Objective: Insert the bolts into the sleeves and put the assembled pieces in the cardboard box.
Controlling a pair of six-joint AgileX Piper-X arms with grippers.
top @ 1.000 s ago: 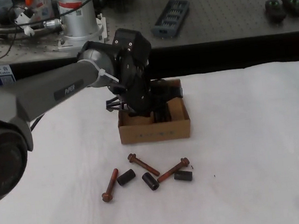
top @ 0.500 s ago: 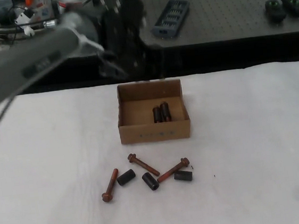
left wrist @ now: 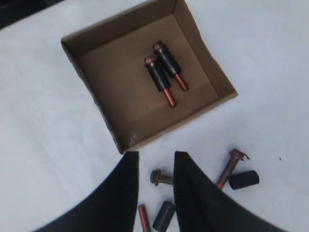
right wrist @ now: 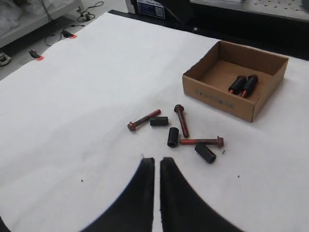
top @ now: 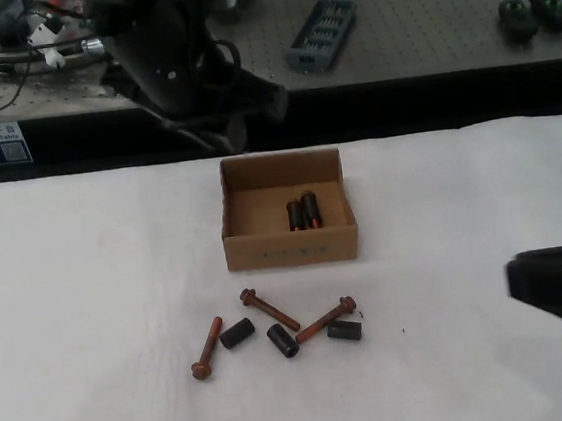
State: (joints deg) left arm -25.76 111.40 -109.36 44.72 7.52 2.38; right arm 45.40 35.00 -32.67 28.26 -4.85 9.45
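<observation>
The cardboard box [top: 291,248] stands on the white cloth and holds two assembled pieces [top: 303,211] lying side by side. In front of it lie three loose reddish bolts [top: 269,309] and three black sleeves [top: 283,341]. My left arm [top: 177,61] hangs high behind the box. Its gripper [left wrist: 156,155] is open and empty, above the box's [left wrist: 120,87] front edge and the assembled pieces [left wrist: 159,79]. My right arm [top: 561,287] is at the front right. Its gripper [right wrist: 157,160] is shut and empty, short of the bolts [right wrist: 181,121], the sleeves [right wrist: 173,137] and the box [right wrist: 217,102].
Behind the white cloth [top: 88,291] runs a dark strip, then a perforated bench with a blue rack [top: 320,30], two black parts [top: 535,13], a metal cylinder and cables [top: 3,49]. Bare cloth spreads left and right of the parts.
My left arm has risen out of the box and drawn back behind it, leaving two assembled pieces inside. My right arm has come into the high view at the front right.
</observation>
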